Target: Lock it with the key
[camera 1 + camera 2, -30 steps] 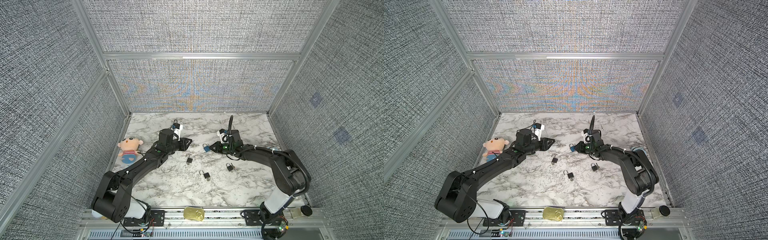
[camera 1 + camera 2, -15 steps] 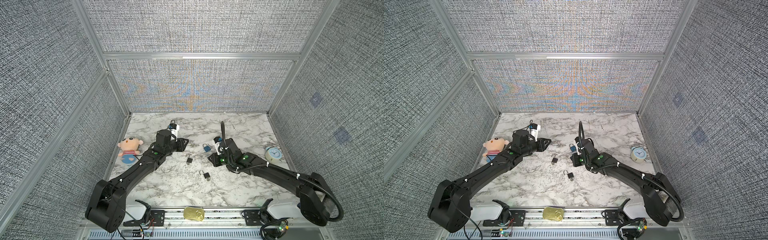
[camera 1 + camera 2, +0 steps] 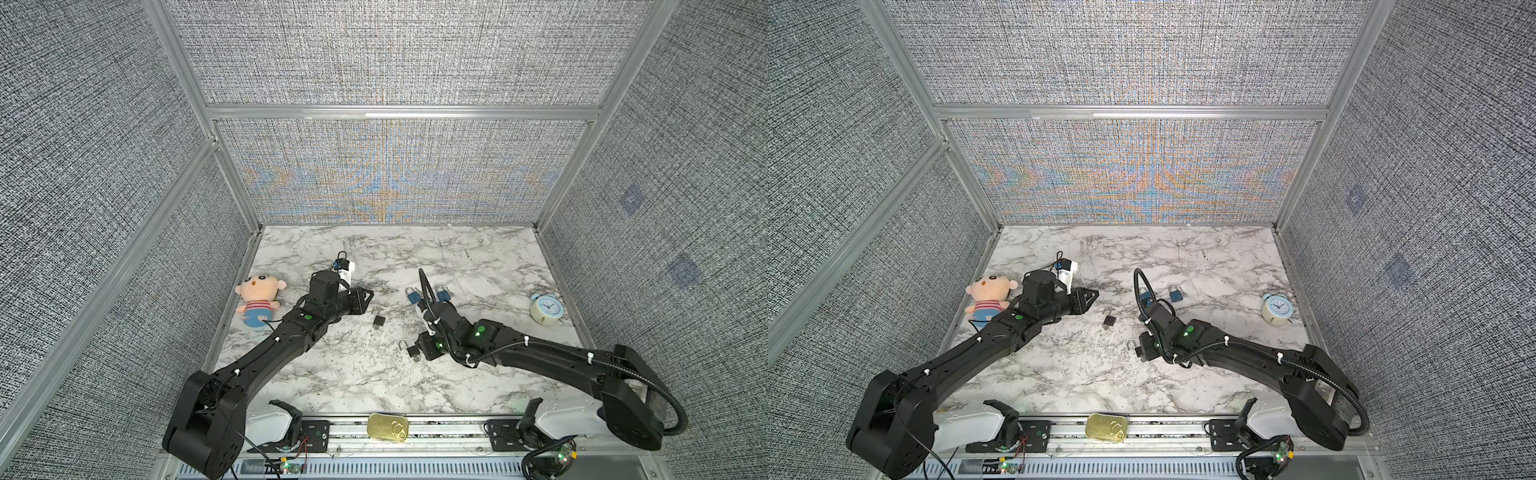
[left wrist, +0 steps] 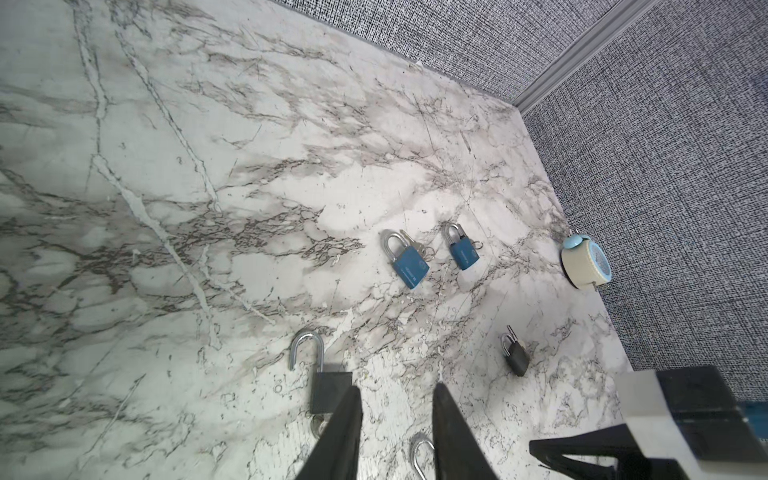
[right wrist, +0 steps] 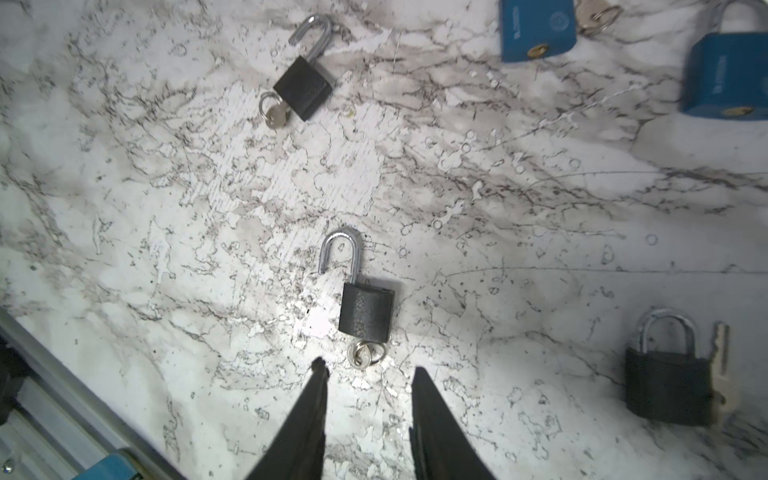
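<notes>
Marble table [image 3: 374, 374], walled on three sides. Right arm [image 3: 540, 359] reaching in low from the near right corner, left arm [image 3: 270, 348] from the near left.

Right gripper [image 5: 370, 370]: jaws parted to a moderate gap, nothing between them, tips just short of the key [image 5: 362, 356]. Left gripper [image 4: 397, 390]: likewise part open and empty, poised beside a second black padlock [image 4: 331, 386] with its shackle sprung.

Nearer black padlock [image 5: 366, 308]: flat on the marble at the front middle of the table, directly ahead of the right fingertips. Long axis nearly in line with that gripper's reach, leaning a little off it. Key end toward the jaws, open shackle pointing away. Well apart from the left gripper, so plainly the right arm's to take.

Off to one side of it, a closed black padlock [image 5: 665, 386] with a loose key lying along its flank. Farther back, two blue padlocks [image 4: 409, 262] [image 4: 463, 251], both shut.

Key: apparently seated in the keyhole at the base of the body, ring lying flat on the marble. Sits about midway between the two tips, touching neither. Probably calls for a short, straight advance and then a pinch across the key's head.
</notes>
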You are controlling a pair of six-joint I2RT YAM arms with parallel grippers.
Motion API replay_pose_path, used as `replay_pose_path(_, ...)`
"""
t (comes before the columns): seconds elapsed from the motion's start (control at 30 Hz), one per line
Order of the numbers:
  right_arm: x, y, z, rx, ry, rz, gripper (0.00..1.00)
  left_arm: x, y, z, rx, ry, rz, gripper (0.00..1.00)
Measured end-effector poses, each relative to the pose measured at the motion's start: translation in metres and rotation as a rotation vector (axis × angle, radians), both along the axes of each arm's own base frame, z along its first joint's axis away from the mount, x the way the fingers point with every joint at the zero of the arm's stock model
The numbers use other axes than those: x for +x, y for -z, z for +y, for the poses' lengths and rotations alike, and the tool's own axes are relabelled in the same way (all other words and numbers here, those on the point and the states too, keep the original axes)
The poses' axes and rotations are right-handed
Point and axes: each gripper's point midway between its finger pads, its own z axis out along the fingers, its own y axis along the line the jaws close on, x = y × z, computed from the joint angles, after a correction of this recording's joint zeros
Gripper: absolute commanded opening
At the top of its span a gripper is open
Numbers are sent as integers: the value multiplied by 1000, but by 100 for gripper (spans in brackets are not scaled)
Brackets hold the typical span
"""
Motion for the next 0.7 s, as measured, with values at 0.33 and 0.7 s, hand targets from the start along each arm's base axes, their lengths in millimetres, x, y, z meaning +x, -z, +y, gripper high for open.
replay_pose_path(0.33, 8, 29, 13, -90, -2, 41, 46, -1, 7, 1, 1, -2, 9, 32)
replay_pose_path(0.7, 4, 49, 18, -161, -22, 69, 42, 3, 10, 2, 6, -18, -1, 32)
